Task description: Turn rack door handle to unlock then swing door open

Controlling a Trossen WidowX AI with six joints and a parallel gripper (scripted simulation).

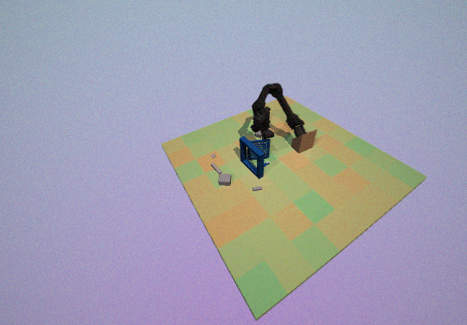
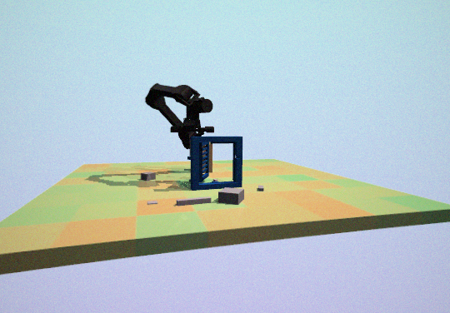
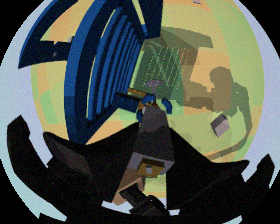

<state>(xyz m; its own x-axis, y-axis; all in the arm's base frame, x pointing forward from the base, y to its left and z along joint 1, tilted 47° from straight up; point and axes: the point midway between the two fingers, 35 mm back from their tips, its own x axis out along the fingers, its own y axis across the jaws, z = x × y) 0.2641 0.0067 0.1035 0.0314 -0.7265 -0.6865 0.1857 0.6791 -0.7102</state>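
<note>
Plainly, in the wrist view we find the barred blue door (image 1: 260, 141) (image 2: 204, 160) (image 3: 77, 82) on the left, at about ten o'clock from the fingers, swung out of its blue frame (image 1: 252, 146) (image 2: 237, 162) (image 3: 43, 50) on the arm's side. Just right of the slats, the fingers of the gripper (image 1: 265, 136) (image 2: 192, 131) (image 3: 153, 108) stand fairly narrow, closed on the door's handle (image 3: 150, 99). We see only small blue ends of it, at twelve o'clock, so we cannot tell how far it is turned. At three o'clock, apart from the fingers, lies a grey block (image 3: 220, 125).

Across the patchwork tabletop (image 1: 316, 207) (image 2: 325, 200), from left to right in the top view, we see a tiny grey piece (image 1: 214, 156) (image 2: 152, 202), a grey bar (image 1: 216, 168) (image 2: 193, 201) and a squat grey box (image 1: 225, 179) (image 2: 231, 196), at eight to ten o'clock from the frame, then a small grey slab (image 1: 257, 188) at six. The black arm (image 1: 285, 103) (image 2: 167, 89) arches at one o'clock, a brown panel (image 1: 306, 142) (image 2: 211, 156) beside its foot at three. Around everything we see only a plain, pale blue-to-violet backdrop.
</note>
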